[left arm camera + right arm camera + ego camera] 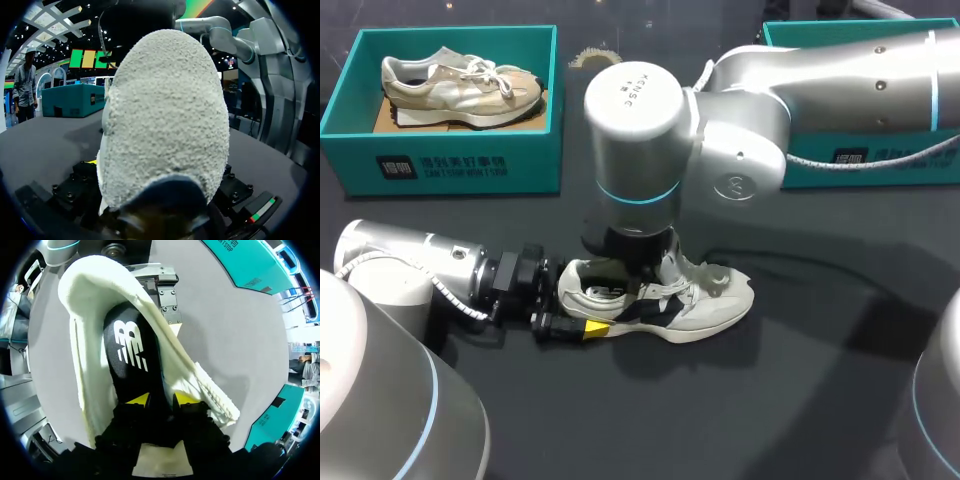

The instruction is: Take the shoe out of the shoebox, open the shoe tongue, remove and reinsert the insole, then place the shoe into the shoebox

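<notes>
While standing upright on the dark surface (800,400), the white shoe (705,300) is being held at its heel by the L claw (588,308), clamped on it.
R claw (162,400) is hanging down into the shoe's opening over the black insole (130,350); can't tell if it's apart or pinching. Teal shoebox (535,150) w/ a beige shoe (460,85) is sitting well behind, far left.

shoe (705,300) mouth hidden under right arm (770,110), right shoebox (880,165) cropped

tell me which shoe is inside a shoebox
The beige shoe, in the left teal shoebox; the white shoe lies out on the table.
</notes>
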`<state>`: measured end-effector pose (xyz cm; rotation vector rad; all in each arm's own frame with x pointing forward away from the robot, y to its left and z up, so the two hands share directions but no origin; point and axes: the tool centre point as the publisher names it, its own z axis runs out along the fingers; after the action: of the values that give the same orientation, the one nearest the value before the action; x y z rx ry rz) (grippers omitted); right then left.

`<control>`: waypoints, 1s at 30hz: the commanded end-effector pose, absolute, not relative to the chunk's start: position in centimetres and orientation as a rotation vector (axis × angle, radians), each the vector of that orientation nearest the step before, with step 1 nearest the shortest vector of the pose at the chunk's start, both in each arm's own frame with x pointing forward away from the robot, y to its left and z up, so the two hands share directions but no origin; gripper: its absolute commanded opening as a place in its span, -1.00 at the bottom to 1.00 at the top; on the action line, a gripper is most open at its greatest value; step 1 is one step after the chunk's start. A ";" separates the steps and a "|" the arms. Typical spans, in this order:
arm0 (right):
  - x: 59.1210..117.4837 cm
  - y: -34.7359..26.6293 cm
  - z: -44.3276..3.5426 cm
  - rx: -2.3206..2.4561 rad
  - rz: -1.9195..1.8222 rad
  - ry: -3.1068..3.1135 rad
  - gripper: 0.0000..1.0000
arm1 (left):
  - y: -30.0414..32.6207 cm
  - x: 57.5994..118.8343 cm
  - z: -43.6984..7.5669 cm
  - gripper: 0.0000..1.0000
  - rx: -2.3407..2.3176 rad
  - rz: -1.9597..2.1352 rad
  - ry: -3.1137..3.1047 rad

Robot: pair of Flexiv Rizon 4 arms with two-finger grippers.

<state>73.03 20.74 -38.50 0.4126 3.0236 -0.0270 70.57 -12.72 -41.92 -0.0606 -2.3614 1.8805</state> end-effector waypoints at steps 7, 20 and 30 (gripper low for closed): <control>73.2 21.3 -40.1 0.353 -0.050 3.098 -0.25 | -12.7 70.6 -42.1 -1.00 -0.062 1.880 -2.362; 72.9 21.6 -41.7 0.227 0.041 3.227 -0.28 | -12.7 70.6 -42.1 -1.00 -0.062 1.880 -2.362; 72.0 21.0 -42.4 0.229 0.028 3.290 -1.00 | -12.7 70.6 -42.1 -1.00 -0.062 1.880 -2.362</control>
<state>72.90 21.15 -40.43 0.2299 3.2864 0.0275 70.53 -12.70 -41.99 -0.0611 -2.3611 1.8802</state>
